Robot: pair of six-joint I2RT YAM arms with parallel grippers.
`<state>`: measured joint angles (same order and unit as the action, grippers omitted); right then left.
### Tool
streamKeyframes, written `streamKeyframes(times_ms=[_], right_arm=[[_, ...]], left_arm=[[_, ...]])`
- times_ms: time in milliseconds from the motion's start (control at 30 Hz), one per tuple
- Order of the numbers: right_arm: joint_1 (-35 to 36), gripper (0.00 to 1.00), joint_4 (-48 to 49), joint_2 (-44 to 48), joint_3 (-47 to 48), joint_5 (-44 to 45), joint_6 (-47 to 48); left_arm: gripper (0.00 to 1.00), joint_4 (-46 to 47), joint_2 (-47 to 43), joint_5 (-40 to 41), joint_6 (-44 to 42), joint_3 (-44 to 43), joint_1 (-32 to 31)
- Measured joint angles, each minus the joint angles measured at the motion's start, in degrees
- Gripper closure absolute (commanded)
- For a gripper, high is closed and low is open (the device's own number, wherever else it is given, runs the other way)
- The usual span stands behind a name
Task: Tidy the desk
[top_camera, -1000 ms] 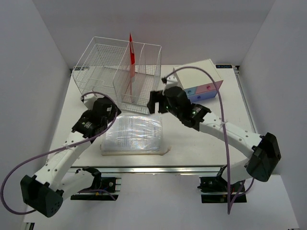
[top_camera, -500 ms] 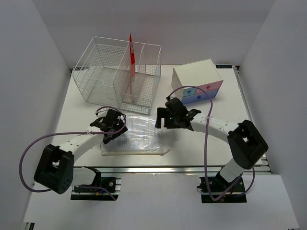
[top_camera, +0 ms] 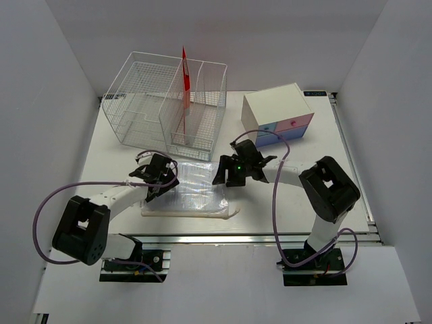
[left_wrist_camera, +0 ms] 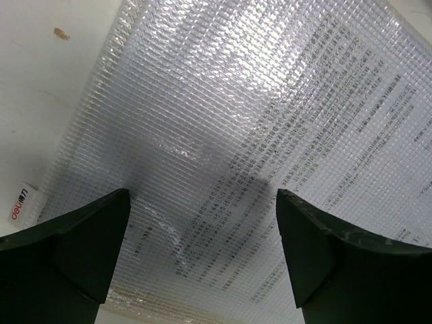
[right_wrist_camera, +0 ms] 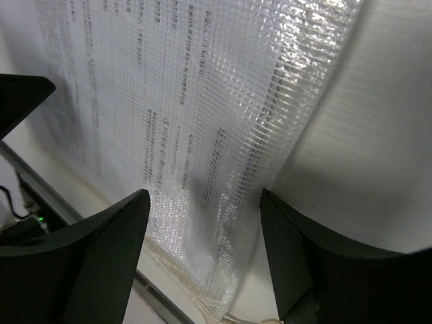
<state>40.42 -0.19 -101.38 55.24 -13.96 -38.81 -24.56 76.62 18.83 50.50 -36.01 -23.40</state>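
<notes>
While mesh pouch (top_camera: 194,190) lies on desk (top_camera: 277,202), left gripper (left_wrist_camera: 201,196) gapes over its left edge; right gripper (right_wrist_camera: 204,194) parted astride right edge.

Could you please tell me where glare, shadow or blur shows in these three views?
Top external: even light, faint sheen on the mesh document pouch. Left wrist: bright glare mid-pouch, a dark shadow under the left gripper, print sharp. Right wrist: glare top right, the right gripper a near-black silhouette.

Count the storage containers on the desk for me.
2: a white wire basket at the far left of the desk, and a small white drawer box at its far right. None appears hidden.
</notes>
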Motion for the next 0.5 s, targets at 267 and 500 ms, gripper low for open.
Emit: streamKeyframes(times_ms=[267,500], right_arm=[[-2.3,0.54,12.6,-1.0,-6.8,-8.3,-5.7],[-3.0,0.96,21.2,-0.9,-9.5,-10.6,-10.2]], left_arm=[[0.03,2.8,2.1,0.5,-2.8,-0.4,0.4],[0.03,4.5,1.3,0.5,-3.7,0.6,0.5]])
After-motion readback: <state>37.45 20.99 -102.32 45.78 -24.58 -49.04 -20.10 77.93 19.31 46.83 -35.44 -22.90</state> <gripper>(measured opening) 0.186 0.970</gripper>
